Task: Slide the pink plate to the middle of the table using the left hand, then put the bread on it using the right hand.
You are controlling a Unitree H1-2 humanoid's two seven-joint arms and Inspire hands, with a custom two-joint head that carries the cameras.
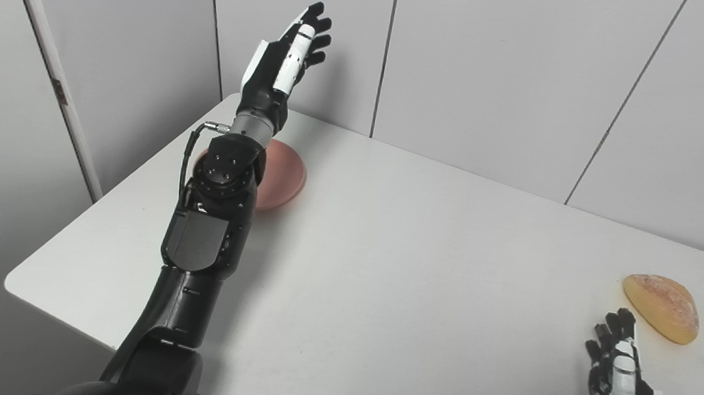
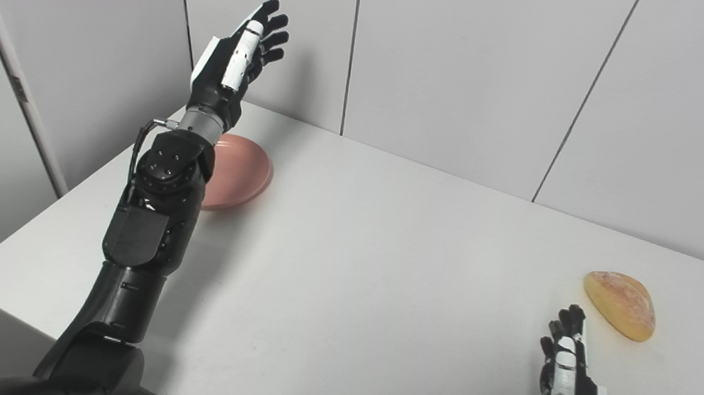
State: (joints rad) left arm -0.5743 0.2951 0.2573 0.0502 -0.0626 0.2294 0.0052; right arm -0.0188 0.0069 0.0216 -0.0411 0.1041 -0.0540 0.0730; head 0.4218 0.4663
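Pink plate (image 1: 281,176) sits on the white counter (image 1: 409,271) toward ten o'clock, near the far left corner, partly hidden behind the left forearm. Raised well above it, the left hand (image 1: 288,54) has its fingers (image 1: 320,27) loosely spread, gripping nothing. At four o'clock, near the right edge, lies the bread (image 1: 662,307). Just beside it, at five o'clock, the right hand (image 2: 564,371) hangs low over the counter, fingers extended and apart, empty, not touching the loaf.
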